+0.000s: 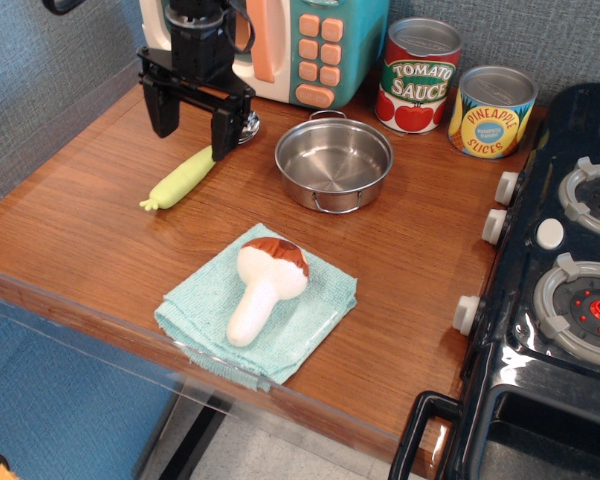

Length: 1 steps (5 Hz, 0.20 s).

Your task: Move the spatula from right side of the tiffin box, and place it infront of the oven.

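The spatula (183,179) lies flat on the wooden table, its yellow-green carrot-shaped handle pointing toward the front left and its shiny metal head (248,122) near the oven's base, partly behind my finger. My gripper (192,122) hangs just above it with the jaws wide open and empty. The oven (310,45), a cream and teal toy microwave with orange buttons, stands right behind the gripper. The tiffin box (333,162), a round steel pot with loop handles, sits to the right of the spatula.
A white brown-capped plush mushroom (264,286) lies on a teal cloth (310,320) near the table's front edge. A tomato sauce can (419,77) and a pineapple can (491,112) stand at the back. A black stove (560,290) fills the right side.
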### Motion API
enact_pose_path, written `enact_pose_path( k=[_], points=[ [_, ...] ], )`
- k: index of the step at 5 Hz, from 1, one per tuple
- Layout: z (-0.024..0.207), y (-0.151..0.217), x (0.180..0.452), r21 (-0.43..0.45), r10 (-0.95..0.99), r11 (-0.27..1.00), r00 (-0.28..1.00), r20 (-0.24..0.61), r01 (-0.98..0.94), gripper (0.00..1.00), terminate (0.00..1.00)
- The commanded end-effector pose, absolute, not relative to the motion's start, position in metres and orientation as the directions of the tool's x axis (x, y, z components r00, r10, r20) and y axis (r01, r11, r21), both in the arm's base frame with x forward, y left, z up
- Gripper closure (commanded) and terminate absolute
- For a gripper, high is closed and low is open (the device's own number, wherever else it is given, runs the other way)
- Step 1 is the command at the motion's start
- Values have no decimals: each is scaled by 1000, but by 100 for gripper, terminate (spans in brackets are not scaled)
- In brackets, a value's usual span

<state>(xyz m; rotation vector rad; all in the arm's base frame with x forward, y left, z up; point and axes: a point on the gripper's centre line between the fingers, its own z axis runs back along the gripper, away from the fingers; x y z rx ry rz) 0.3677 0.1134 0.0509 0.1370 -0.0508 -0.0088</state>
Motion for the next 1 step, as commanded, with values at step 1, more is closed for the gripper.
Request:
enact_pose_path(
  k=[1],
  points=[
    [88, 112, 367, 161, -16, 987, 990, 137, -6, 0, 100]
  ],
)
